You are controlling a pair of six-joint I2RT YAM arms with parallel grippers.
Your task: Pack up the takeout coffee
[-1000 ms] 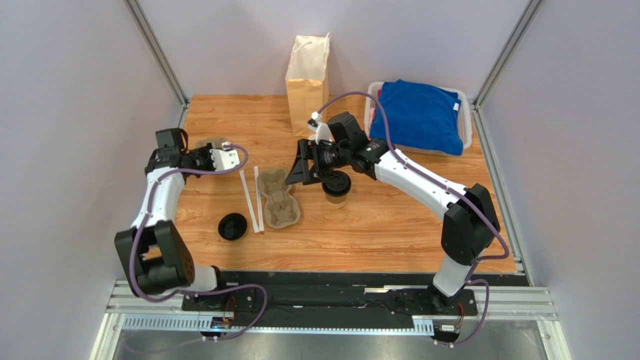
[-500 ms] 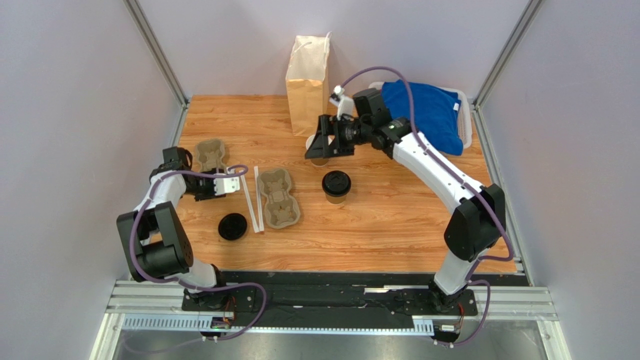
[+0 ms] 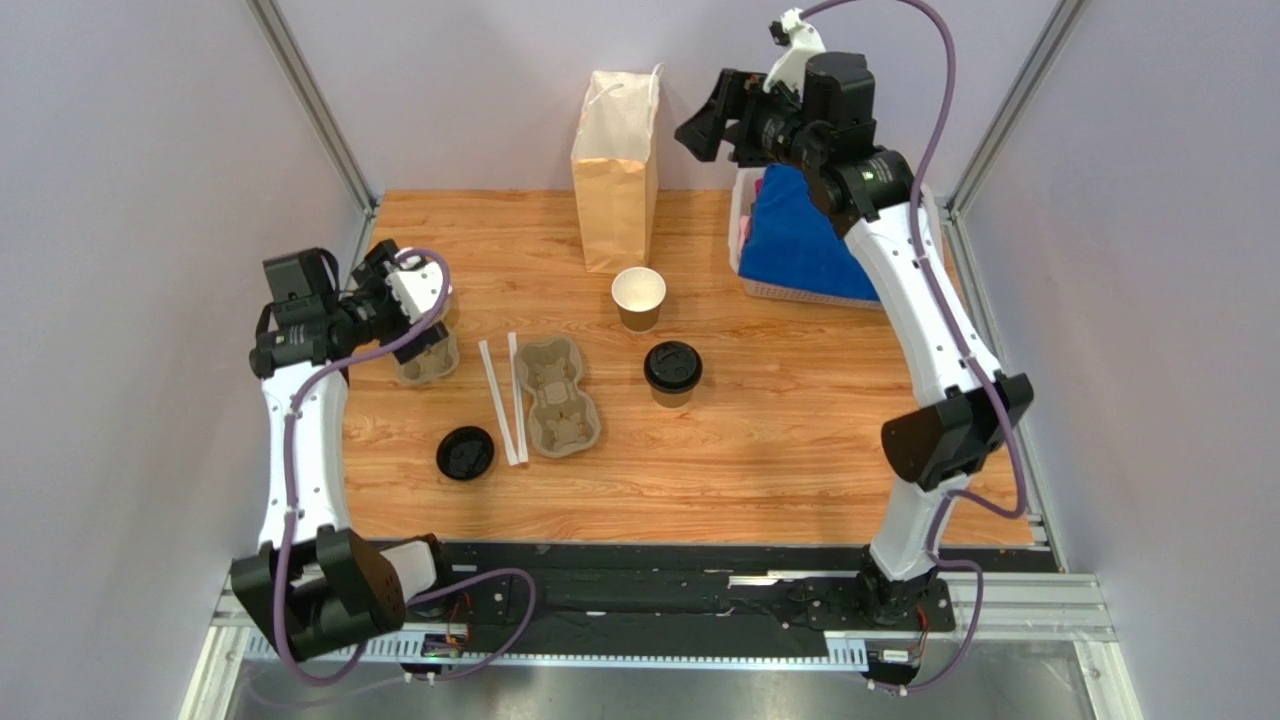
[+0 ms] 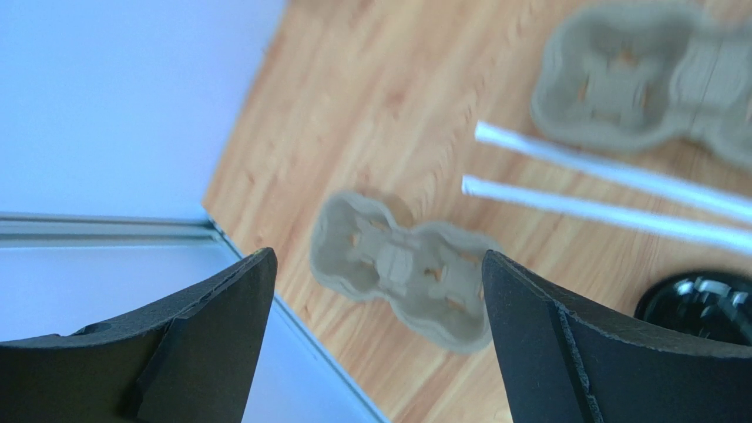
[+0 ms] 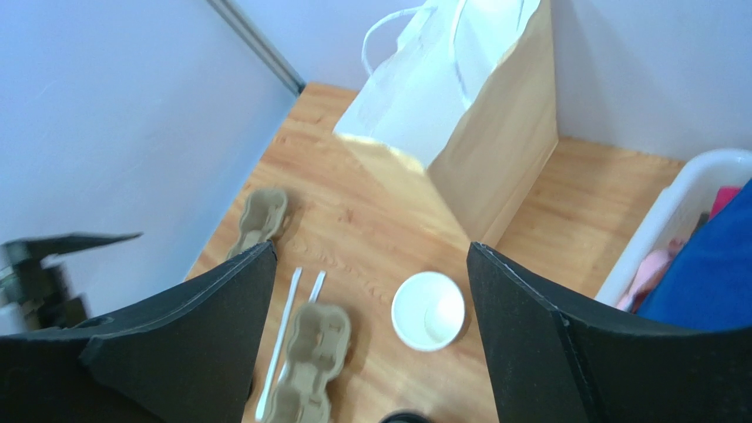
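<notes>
A wooden desk [image 3: 781,450] sits in a pale-walled booth. Near its middle the takeout coffee [image 3: 673,371] stands upright, lid on, untouched. The left end effector [image 4: 375,256] hangs wide and empty over a spare carrier [image 4: 415,282]. The right end effector [image 5: 369,247], equally wide, hovers high by the paper bag [image 3: 616,150]. The risks are descending onto the lidless cup [image 3: 639,297] just beyond, or squeezing hard enough to pop the lid.

Pale lilac walls [image 3: 135,180] on three sides, aluminium posts [image 3: 310,98] at both far corners, wood-grain surface [image 3: 781,435], black strip [image 3: 676,557] and metal rail [image 3: 1037,608] along its near edge, even light
</notes>
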